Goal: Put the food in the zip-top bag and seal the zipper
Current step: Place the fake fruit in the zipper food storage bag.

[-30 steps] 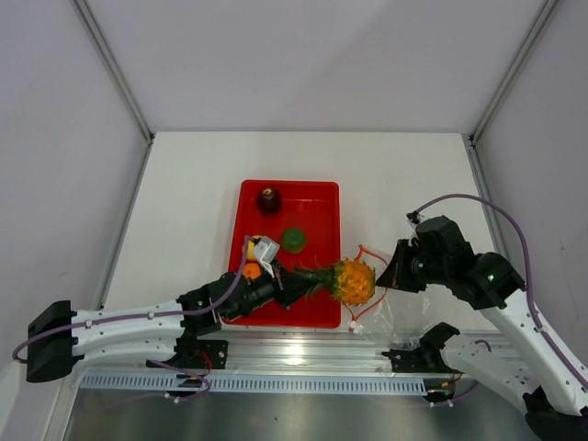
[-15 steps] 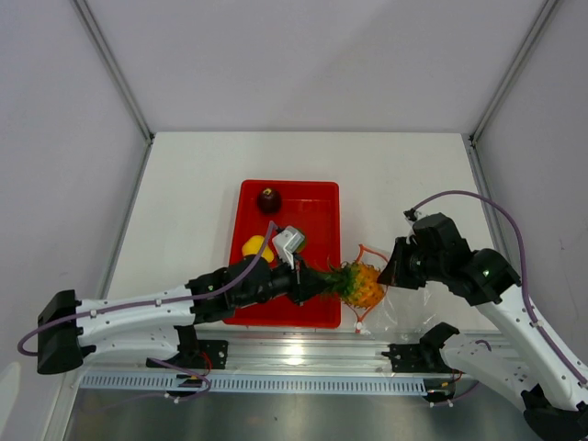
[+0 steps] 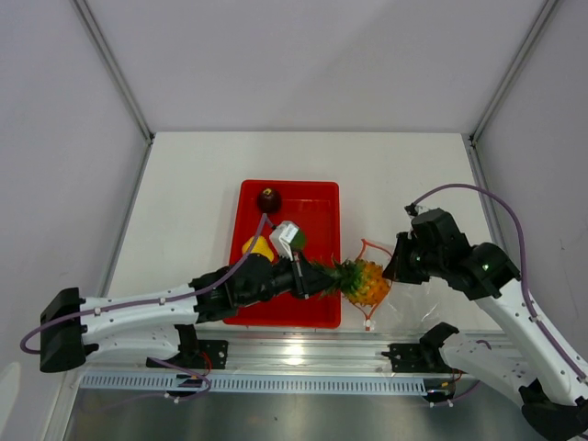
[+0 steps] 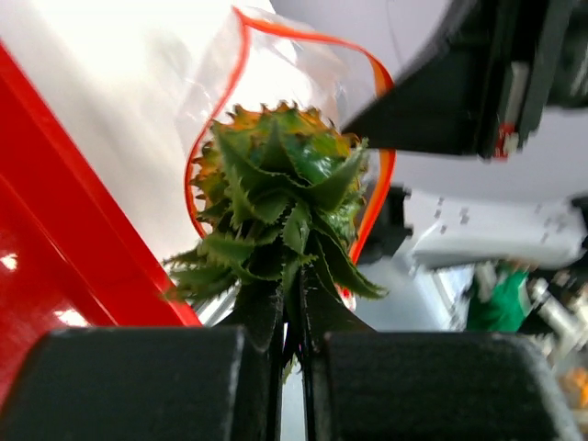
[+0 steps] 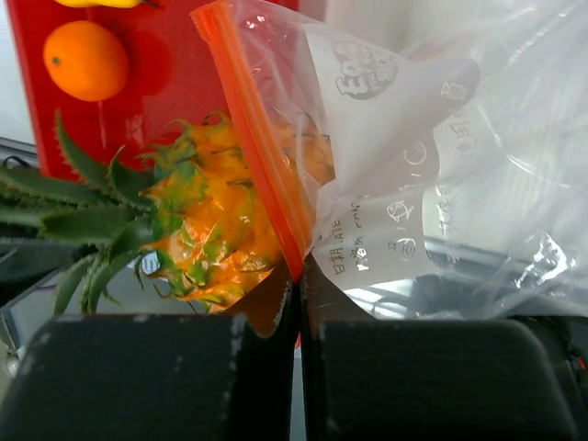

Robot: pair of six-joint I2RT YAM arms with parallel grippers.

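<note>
My left gripper (image 3: 320, 278) is shut on the green crown of the toy pineapple (image 3: 366, 281) and holds its body in the open mouth of the clear zip-top bag (image 3: 400, 299). In the left wrist view the body sits inside the red-orange zipper (image 4: 241, 83) loop. My right gripper (image 3: 393, 268) is shut on the zipper strip (image 5: 262, 156) and holds the mouth up. The pineapple (image 5: 207, 225) lies partly inside the bag (image 5: 441, 175). A dark red fruit (image 3: 268, 198), a yellow pear (image 3: 256, 247) and an orange (image 5: 84, 59) lie in the tray. The green fruit is mostly hidden behind my left wrist.
The red rectangular tray (image 3: 317, 197) lies left of the bag in the middle of the white table. An aluminium rail (image 3: 303, 347) runs along the near edge. White walls close in the back and both sides.
My left gripper has carried the pineapple right, from beside the tray's right edge into the bag's mouth. My right gripper has kept the bag's mouth raised, shifting slightly.
</note>
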